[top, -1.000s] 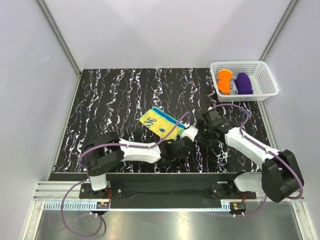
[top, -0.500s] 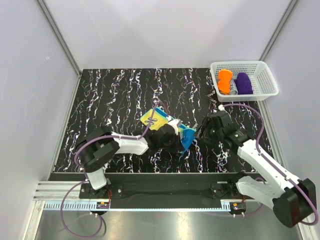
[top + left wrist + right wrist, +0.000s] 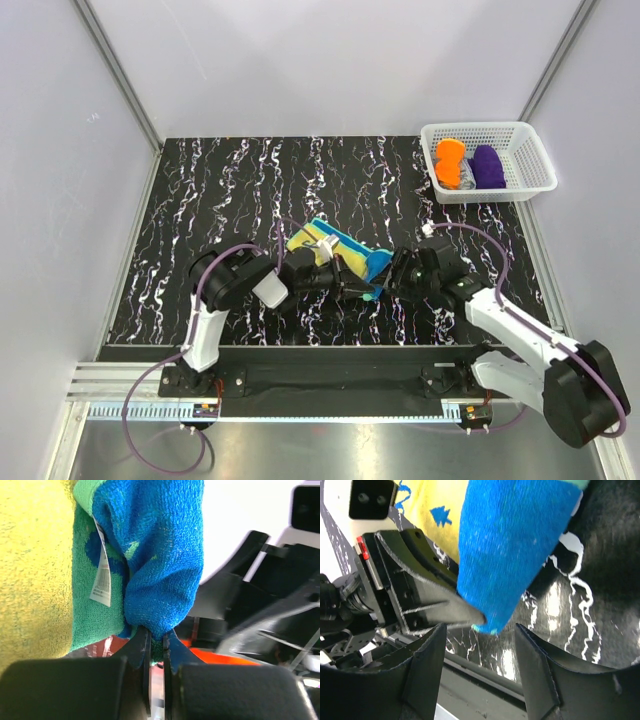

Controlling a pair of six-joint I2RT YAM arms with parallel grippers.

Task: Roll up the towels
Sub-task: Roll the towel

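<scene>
The teal, blue and yellow towel (image 3: 345, 256) lies partly folded at the table's middle, with its blue edge lifted. My left gripper (image 3: 362, 287) is shut on that blue fold; in the left wrist view the jaws (image 3: 156, 641) pinch the blue cloth (image 3: 155, 550). My right gripper (image 3: 404, 272) is open just right of the towel's blue end. In the right wrist view the blue cloth (image 3: 512, 545) hangs above its spread fingers (image 3: 427, 670), beside the left gripper's fingers (image 3: 437, 602). The orange towel (image 3: 449, 162) sits rolled in the white basket (image 3: 520, 130).
The basket stands at the far right corner and also holds a rolled purple cloth (image 3: 487, 167). The black marbled mat (image 3: 220, 200) covers the table. Grey walls close in both sides. A metal rail (image 3: 330, 385) runs along the near edge.
My left gripper has folded the towel's near corner up and over, showing the blue side, while the left arm's elbow drew back. My right gripper moved only a little, staying near the blue end.
</scene>
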